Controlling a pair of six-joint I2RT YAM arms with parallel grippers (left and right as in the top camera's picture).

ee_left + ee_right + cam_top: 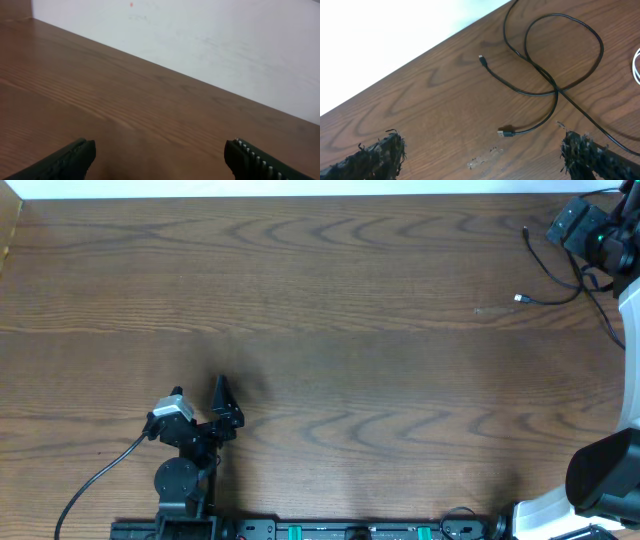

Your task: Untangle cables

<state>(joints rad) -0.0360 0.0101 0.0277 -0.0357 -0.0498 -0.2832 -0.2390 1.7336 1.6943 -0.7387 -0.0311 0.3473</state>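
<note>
We see black cable (556, 91) at far right of table (320, 330), lying flat on wood, looped once and crossing itself; both plug ends free, apart from each other. We make out sliver of white cable (634, 67) just right of loop, mostly cut off by frame edge. Right gripper (482, 147) near black cable, not touching, jaws spread wide, holding nothing. Left gripper (160, 150) at near left, well apart from cables, jaws also spread, empty.
</note>
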